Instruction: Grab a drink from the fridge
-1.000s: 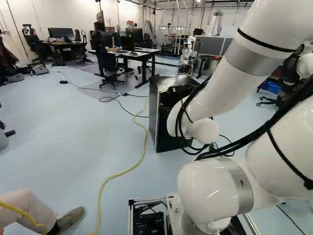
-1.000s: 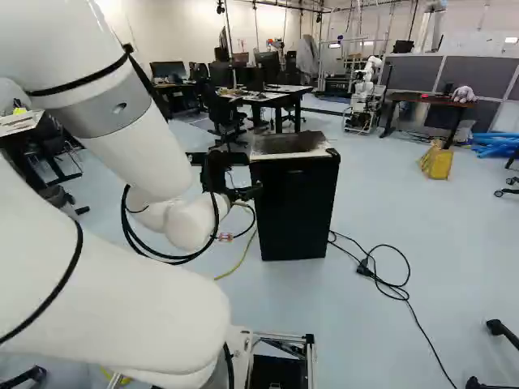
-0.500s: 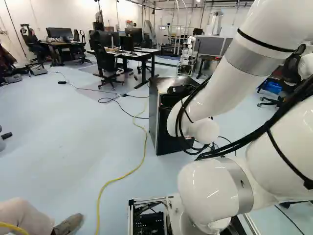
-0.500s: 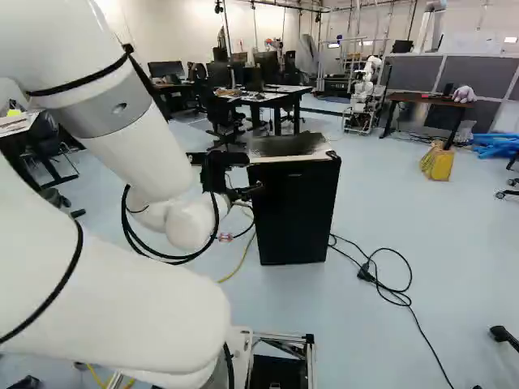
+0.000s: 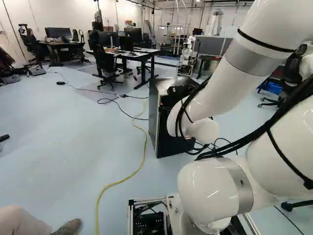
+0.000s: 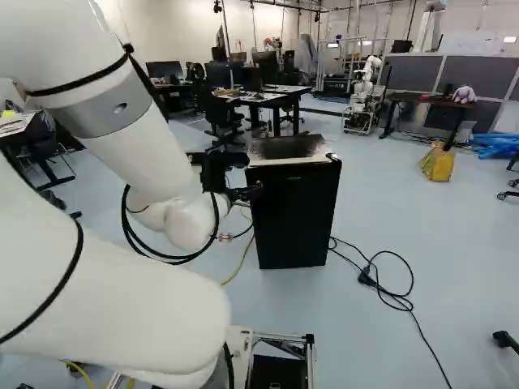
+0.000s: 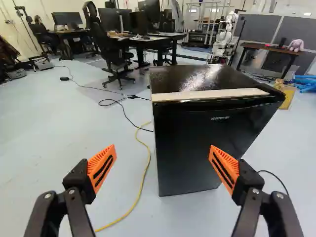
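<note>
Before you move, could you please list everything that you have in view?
Fridge: one, black, ahead on the floor
Strip: one, beige, fridge's top front edge
Yellow cable: one, floor beside fridge
Black cables: several, floor around fridge
Desks: several, white or dark tops, background
Chairs: several, black, by desks
Monitors: several, black, on desks
Another robot: one, white, beyond fridge
Plush toy: one, lilac, far table
Person's shoe: one, brownish, bottom left of left base view
Arm: one, white
End effector: one, black, orange pads, open before fridge
</note>
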`<state>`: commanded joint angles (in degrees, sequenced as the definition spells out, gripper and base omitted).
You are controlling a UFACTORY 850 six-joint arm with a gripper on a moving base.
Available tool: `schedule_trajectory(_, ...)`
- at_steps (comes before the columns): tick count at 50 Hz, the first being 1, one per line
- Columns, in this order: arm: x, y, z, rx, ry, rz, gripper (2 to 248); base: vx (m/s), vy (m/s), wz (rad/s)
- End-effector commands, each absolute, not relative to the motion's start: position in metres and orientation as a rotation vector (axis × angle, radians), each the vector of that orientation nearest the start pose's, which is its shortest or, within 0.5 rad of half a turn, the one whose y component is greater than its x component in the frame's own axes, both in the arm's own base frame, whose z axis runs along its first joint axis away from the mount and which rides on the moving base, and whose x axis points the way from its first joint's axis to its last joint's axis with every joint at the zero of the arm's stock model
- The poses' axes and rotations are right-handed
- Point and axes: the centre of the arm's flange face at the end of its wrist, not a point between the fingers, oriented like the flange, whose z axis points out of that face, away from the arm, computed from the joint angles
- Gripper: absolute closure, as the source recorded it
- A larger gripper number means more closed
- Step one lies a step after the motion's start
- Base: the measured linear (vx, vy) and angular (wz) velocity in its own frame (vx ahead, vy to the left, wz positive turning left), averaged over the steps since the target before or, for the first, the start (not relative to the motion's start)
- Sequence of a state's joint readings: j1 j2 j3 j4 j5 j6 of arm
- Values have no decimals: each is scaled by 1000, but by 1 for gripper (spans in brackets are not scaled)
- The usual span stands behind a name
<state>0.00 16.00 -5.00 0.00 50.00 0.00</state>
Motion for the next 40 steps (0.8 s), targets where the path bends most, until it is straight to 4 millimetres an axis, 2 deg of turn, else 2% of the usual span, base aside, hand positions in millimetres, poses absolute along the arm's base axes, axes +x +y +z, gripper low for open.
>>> schedule_trajectory(40, 270, 0, 366, -2558, 0, -1824, 3, 56, 0, -7)
